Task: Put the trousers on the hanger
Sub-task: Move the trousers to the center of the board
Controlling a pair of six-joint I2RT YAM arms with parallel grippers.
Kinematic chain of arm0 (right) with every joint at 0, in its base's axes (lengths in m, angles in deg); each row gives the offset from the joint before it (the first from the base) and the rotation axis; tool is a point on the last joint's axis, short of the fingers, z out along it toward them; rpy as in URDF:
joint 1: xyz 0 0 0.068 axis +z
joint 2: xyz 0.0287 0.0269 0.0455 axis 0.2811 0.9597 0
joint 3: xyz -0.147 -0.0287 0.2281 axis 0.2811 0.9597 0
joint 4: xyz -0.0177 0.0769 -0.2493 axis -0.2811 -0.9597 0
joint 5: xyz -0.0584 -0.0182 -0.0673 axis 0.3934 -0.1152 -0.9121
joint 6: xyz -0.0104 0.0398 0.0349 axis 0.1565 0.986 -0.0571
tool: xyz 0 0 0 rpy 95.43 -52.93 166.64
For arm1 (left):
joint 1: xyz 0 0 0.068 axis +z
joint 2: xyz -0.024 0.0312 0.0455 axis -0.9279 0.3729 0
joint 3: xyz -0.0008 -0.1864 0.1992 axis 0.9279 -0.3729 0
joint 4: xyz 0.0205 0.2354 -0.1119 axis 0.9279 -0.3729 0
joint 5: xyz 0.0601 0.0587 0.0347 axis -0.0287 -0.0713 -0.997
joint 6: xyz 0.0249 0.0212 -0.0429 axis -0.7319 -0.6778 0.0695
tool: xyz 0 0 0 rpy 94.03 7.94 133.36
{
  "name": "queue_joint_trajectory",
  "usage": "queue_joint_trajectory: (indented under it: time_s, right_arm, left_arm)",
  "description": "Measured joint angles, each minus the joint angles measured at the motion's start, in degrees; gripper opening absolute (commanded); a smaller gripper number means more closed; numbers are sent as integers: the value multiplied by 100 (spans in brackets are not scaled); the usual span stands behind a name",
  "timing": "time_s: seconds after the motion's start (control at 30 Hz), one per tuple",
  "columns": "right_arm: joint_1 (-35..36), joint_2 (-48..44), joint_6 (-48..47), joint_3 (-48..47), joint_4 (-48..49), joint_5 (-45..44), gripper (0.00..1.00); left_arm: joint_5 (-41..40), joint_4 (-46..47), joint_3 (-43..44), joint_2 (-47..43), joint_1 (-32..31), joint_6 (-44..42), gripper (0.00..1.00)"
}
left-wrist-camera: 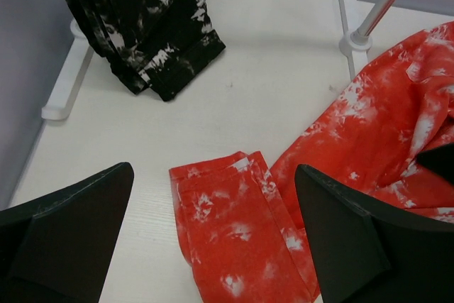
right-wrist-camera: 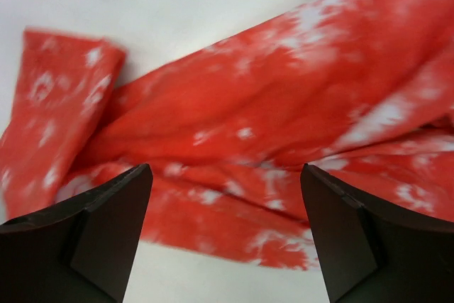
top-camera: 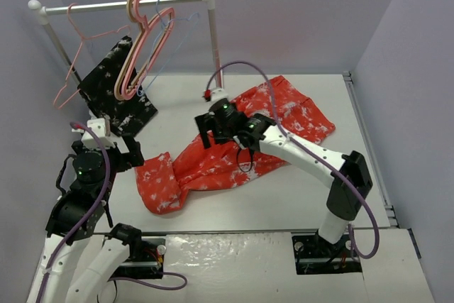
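Observation:
The red-orange trousers (top-camera: pixel 234 143) lie spread flat across the table, one leg end (left-wrist-camera: pixel 227 232) pointing toward the left arm. The light-blue wire hanger (top-camera: pixel 177 40) hangs on the rail at the back, apart from both arms. My right gripper (top-camera: pixel 207 135) hovers over the middle of the trousers (right-wrist-camera: pixel 269 97); its jaws stand wide and open (right-wrist-camera: pixel 225 168), with nothing between them and the cloth blurred below. My left gripper (left-wrist-camera: pixel 214 172) is open well above the trousers' leg end, high over the table, and holds nothing.
A clothes rail (top-camera: pixel 120 3) on white posts (top-camera: pixel 213 40) stands at the back. It carries a black white-speckled garment (top-camera: pixel 117 86), a thin pink wire hanger (top-camera: pixel 74 62) and thicker pink and beige hangers (top-camera: pixel 145 40). The rack's foot (left-wrist-camera: pixel 353 42) rests near the trousers.

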Motion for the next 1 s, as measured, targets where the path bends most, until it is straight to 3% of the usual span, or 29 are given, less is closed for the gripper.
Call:
queue_joint_trajectory:
  time_s: [0.1, 0.27, 0.5, 0.67, 1.0]
  right_arm:
    - [-794, -490, 233, 598, 41, -260, 85]
    - [-2763, -1226, 654, 1356, 62, -598, 86]
    - [-4818, -1117, 1081, 2093, 195, -406, 91]
    - [-5418, -448, 1336, 2197, 421, -234, 94]
    - [-5558, 504, 1774, 2436, 938, -162, 91]
  left_arm:
    - [39, 31, -328, 30, -4, 263, 96]
    - [140, 175, -821, 354, -4, 894, 96]
    - [329, 830, -1540, 1464, -19, 1958, 96]
    - [493, 1382, -1795, 2315, -70, 2539, 97]
    - [585, 2074, -2106, 2992, -426, 3224, 94]
